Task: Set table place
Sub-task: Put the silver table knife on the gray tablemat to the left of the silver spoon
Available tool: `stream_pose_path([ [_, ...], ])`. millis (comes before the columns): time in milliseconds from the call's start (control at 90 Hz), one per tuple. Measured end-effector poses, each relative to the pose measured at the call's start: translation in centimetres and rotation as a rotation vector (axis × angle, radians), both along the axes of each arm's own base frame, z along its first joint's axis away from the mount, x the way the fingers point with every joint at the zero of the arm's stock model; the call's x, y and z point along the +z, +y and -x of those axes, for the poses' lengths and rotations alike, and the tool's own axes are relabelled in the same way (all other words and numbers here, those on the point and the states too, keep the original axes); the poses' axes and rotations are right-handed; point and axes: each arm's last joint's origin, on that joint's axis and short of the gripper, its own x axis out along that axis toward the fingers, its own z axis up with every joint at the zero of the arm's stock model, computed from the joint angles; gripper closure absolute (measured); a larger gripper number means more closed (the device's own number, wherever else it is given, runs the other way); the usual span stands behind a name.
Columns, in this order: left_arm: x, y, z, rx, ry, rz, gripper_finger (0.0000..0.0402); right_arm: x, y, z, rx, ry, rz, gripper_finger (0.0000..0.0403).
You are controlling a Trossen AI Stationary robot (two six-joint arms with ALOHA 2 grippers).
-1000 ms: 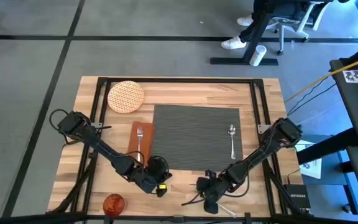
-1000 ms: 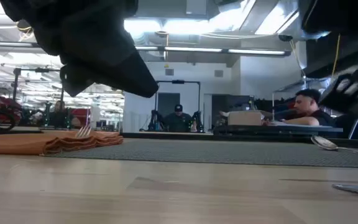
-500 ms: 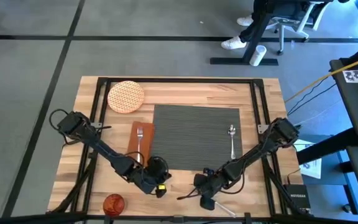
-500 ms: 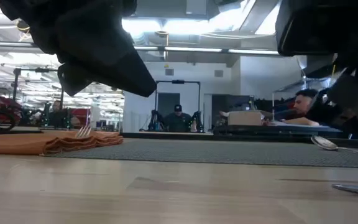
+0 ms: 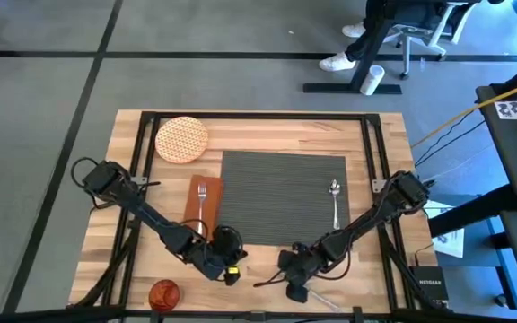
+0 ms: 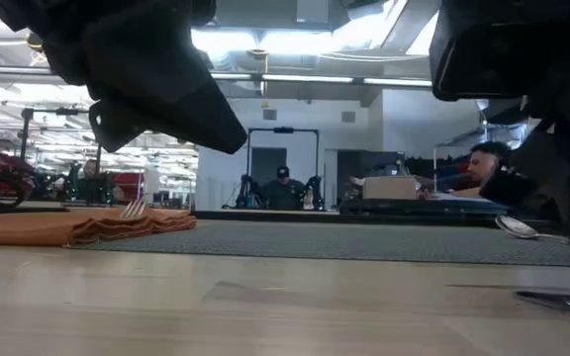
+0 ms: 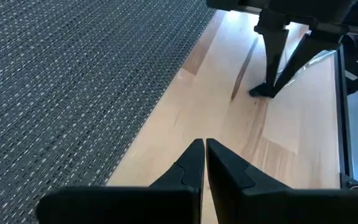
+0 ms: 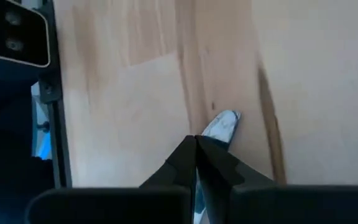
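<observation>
Knife [image 8: 224, 126] pinched in right end effector [image 8: 196, 144] (table [image 5: 267, 130] front edge)

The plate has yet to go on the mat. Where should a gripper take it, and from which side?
Pinch the plate by its rim on the side facing the mat, coming down from above. It lies flat, so only the rim offers an edge, and rails crowd its far and left sides. The left gripper, shut, seems handier; the right gripper is shut on the knife.

Matt wood table [image 5: 267, 130], woven ribbed placemat [image 5: 281, 193].
</observation>
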Motion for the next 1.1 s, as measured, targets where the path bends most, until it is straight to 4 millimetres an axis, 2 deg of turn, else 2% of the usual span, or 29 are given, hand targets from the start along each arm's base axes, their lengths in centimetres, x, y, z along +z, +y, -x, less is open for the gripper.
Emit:
stream_pose_path([
  [433, 0.0, -0.5, 0.4, -0.016, 0.000, 0.003, 0.0402, -0.1, -2.7, -1.7, -0.132, -0.032, 0.069, 0.0403],
  [733, 0.0, -0.8, 0.5, -0.020, 0.001, 0.007, 0.0402, -0.3, -3.7, -1.8, -0.210, -0.012, 0.112, 0.0403],
  [1100, 0.2, -0.9, 0.4, 0.073, -0.031, 0.154, 0.0402, 3.7, -4.7, -0.3, -0.226, -0.039, 0.181, 0.0403],
])
